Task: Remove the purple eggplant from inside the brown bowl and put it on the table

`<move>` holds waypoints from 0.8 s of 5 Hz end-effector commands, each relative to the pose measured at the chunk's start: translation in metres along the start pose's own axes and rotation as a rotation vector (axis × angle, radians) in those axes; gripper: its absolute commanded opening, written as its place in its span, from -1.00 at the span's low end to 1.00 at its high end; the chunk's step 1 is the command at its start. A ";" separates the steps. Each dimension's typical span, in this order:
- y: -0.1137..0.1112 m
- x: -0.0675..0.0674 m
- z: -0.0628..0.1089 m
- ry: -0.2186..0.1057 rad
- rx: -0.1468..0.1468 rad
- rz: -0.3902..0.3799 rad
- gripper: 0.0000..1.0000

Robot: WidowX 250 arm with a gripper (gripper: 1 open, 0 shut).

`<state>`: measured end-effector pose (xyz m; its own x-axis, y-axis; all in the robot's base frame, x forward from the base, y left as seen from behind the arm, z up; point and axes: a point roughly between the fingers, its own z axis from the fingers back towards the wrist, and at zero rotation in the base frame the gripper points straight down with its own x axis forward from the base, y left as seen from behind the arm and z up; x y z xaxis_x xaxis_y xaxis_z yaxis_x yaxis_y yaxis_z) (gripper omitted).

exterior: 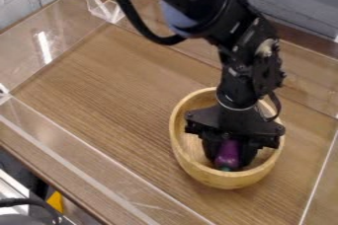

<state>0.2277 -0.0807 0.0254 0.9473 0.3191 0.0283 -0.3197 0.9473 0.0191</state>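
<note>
Across the left and centre of the frame stretches the medium-brown wood-grain table (106,101), hemmed by low clear acrylic walls (53,32) that catch glare at the upper left and along the lower edge. From the top centre a black, jointed robot arm (199,12) slants down toward the lower right, ending in a black gripper (232,148) that points straight down into a round, light-tan wooden bowl (192,160) with a thick rim, which sits on the table in the lower right of the frame. Inside that bowl lies the small glossy purple eggplant (231,153), seen between the two fingers, which stand part-way apart on either side of it; whether they actually press on it cannot be told from this angle.
</note>
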 end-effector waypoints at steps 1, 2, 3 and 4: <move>-0.005 -0.001 0.003 -0.001 0.009 -0.004 -1.00; -0.017 -0.004 0.007 0.000 0.012 -0.013 -1.00; -0.029 -0.007 0.011 0.001 0.011 -0.020 -1.00; -0.019 -0.009 0.020 0.000 0.006 0.034 -1.00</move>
<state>0.2193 -0.1011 0.0323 0.9373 0.3484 -0.0094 -0.3473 0.9360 0.0582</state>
